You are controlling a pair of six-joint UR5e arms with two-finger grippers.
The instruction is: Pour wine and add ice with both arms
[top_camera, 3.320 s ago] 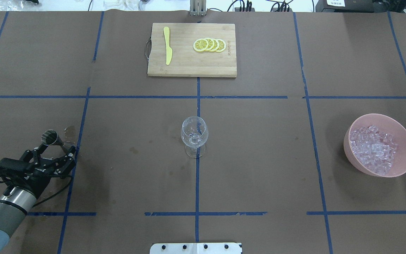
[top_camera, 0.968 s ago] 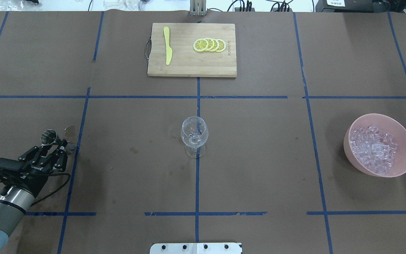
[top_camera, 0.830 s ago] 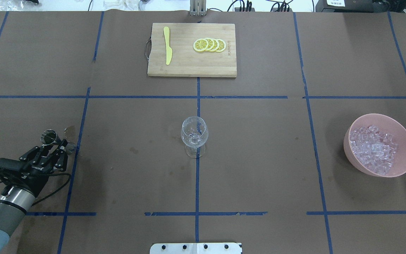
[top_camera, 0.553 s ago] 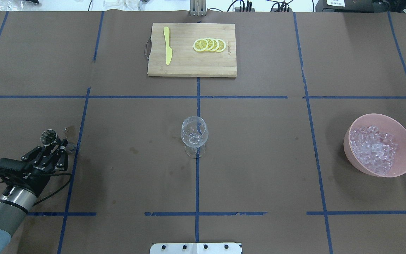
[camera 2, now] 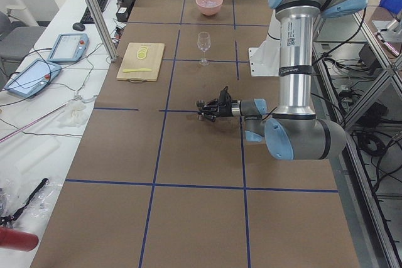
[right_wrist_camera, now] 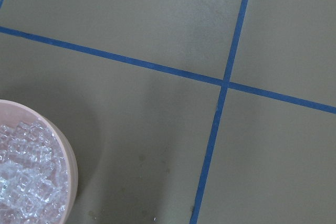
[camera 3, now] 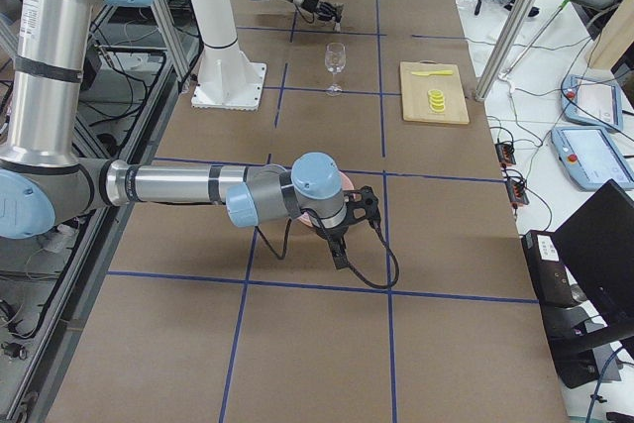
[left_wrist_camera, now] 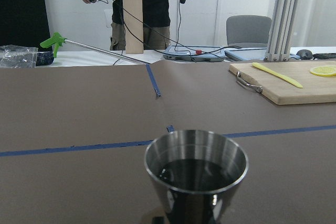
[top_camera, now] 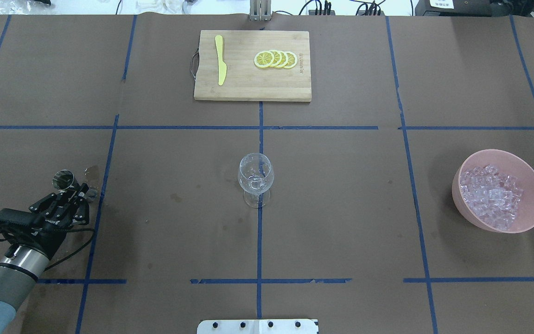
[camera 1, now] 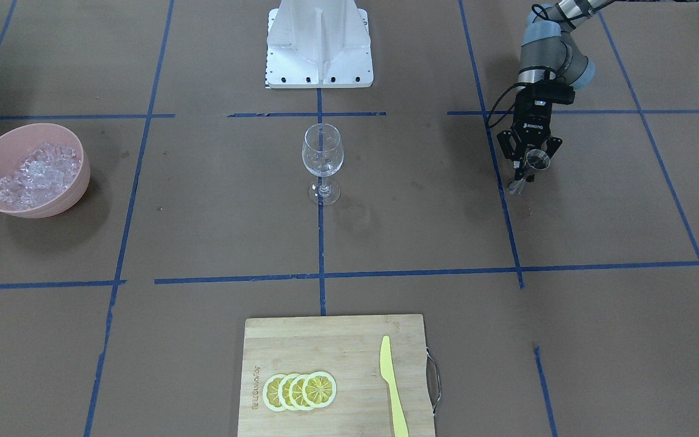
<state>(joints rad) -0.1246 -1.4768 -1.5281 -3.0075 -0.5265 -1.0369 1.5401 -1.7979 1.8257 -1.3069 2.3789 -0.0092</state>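
Note:
My left gripper (top_camera: 76, 195) is shut on a steel jigger (top_camera: 64, 180) at the table's left side. It also shows in the front-facing view (camera 1: 526, 172). In the left wrist view the jigger (left_wrist_camera: 195, 174) is upright and holds the dark wine (left_wrist_camera: 191, 174). The empty clear stemmed glass (top_camera: 255, 178) stands at the table's centre, well to the right of that gripper. The ice (top_camera: 492, 195) fills a pink bowl (top_camera: 533, 208) at the right. My right gripper (camera 3: 337, 253) shows only in the exterior right view, above the bowl's side. It is open.
A wooden cutting board (top_camera: 252, 88) at the far centre carries a yellow knife (top_camera: 220, 60) and lemon slices (top_camera: 276, 59). The white pedestal base (camera 1: 319, 42) stands at the robot's side. An operator stands beyond the table's far side.
Since 3.3 s ago my left gripper's fingers have closed in around the jigger. Over the last second the gripper has shifted only slightly. Glass and bowl have not moved.

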